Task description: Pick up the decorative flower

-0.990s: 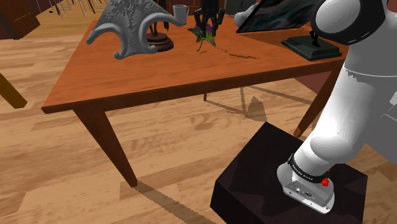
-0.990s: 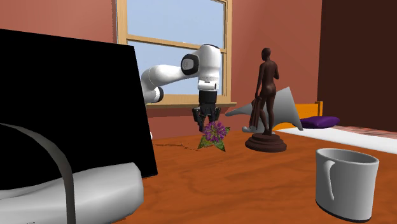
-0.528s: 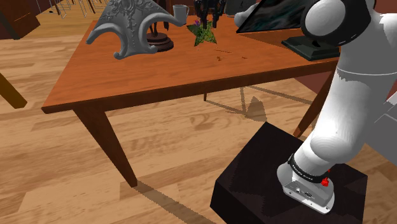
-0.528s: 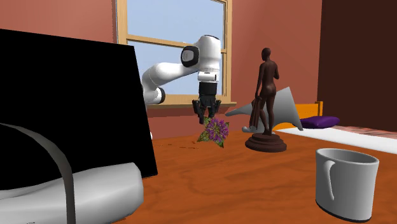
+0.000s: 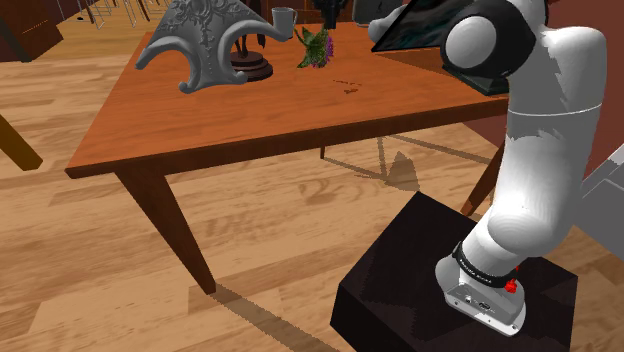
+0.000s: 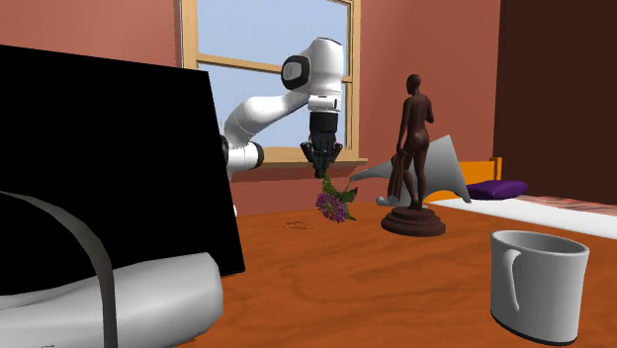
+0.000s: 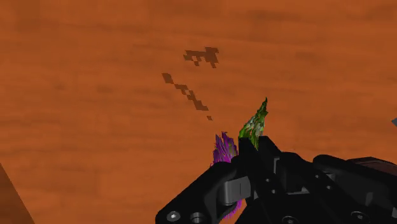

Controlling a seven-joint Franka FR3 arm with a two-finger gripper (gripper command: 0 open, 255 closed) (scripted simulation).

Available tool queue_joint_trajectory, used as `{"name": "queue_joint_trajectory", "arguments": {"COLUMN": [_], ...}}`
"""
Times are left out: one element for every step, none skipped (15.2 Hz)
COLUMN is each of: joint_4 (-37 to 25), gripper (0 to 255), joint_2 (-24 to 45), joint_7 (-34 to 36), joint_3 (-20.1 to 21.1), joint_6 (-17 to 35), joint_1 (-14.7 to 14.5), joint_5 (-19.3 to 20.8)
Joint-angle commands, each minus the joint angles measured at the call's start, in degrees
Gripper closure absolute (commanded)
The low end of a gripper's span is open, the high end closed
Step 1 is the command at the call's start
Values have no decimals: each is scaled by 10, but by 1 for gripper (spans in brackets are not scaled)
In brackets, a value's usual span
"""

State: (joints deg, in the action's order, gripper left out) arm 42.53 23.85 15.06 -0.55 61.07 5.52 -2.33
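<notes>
The pincer (image 6: 323,174) is clamped on the stem end of the decorative flower (image 6: 336,201), its fingers drawn in tight around it. The flower hangs in the air above the table (image 5: 250,110), clear of the wood. Its long axis slants downward, with the purple bloom lowest and toward the second exterior view's right. A brown figurine (image 6: 413,158) stands near it. A grey mug (image 6: 539,284) and a black monitor (image 6: 109,168) sit nearer that camera.

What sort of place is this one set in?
Likely a lived-in room of a house: a wooden table carrying a brown figurine and a mug, a framed window in a reddish wall, and plank flooring.
</notes>
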Motion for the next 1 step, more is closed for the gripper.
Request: {"name": "queue_joint_trajectory", "arguments": {"joint_4": [-13], "gripper": [255], "joint_2": [5], "joint_7": [-1], "joint_3": [0], "joint_6": [-9], "joint_1": [1], "joint_5": [0]}}
